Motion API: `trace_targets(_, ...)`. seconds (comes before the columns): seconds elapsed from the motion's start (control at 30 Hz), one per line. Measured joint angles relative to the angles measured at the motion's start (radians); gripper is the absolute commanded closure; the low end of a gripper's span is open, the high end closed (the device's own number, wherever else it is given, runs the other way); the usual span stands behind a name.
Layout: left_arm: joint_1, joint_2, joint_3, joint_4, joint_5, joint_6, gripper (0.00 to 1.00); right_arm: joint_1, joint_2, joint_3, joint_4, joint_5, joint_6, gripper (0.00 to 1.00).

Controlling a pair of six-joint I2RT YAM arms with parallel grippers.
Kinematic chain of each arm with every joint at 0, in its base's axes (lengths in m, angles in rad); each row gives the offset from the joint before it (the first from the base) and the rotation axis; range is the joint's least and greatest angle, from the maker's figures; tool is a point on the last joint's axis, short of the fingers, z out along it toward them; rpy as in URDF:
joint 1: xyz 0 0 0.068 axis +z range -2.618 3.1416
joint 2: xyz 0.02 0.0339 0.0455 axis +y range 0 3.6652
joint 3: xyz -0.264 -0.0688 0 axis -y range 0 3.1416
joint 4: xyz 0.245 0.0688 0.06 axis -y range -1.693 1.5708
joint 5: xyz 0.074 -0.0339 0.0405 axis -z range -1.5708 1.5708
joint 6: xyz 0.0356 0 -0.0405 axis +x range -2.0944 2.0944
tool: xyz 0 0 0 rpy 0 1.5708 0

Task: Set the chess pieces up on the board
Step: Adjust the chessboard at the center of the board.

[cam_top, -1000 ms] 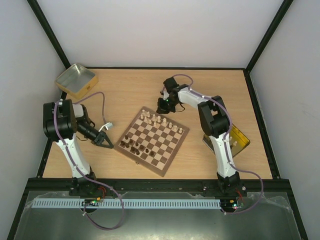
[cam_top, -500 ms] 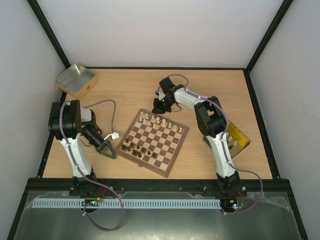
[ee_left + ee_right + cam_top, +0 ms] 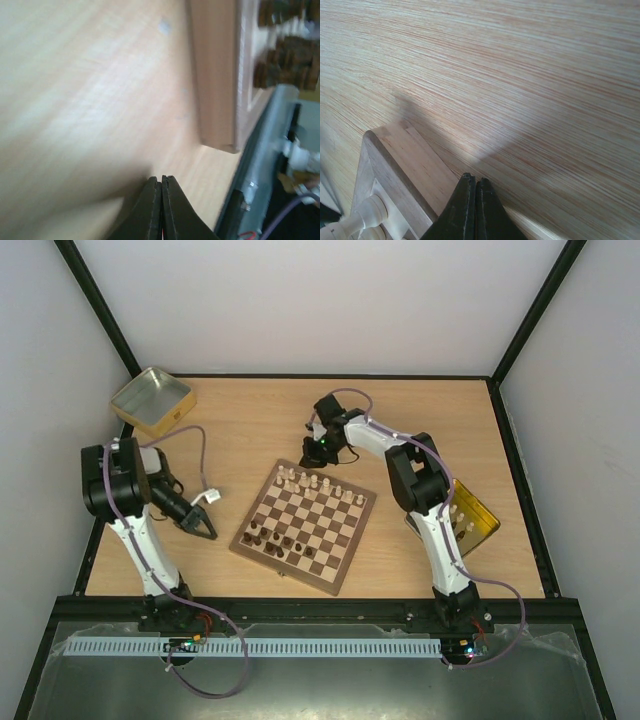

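Well, the pale, grained surface point(image 3: 250, 420) carries the board point(image 3: 318, 530) at its middle, a stiff checked slab set askew; the left tool point(image 3: 203, 527) off its left side and the right tool point(image 3: 318, 446) by its far corner are both pinched together on nothing. The chess pieces point(image 3: 311, 480), cream along the far row, dark nearer, look light, smooth and tippy: I'd pinch each at its narrow waist
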Motion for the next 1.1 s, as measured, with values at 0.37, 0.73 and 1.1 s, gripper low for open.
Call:
trace_targets(0.37,0.079,0.018,0.119,0.025,0.028,-0.057,0.98,0.011,0.045,0.067,-0.012,-0.031,-0.010,0.98)
trace_targets(0.73,0.092,0.055,0.080,0.021,0.101,-0.097,0.97,0.077,0.082,0.134,-0.026,-0.019,-0.020,0.98)
trace_targets(1.1,0.092,0.032,0.031,0.060,0.130,-0.169,0.98,-0.052,-0.024,0.083,-0.024,0.358,0.093,0.98)
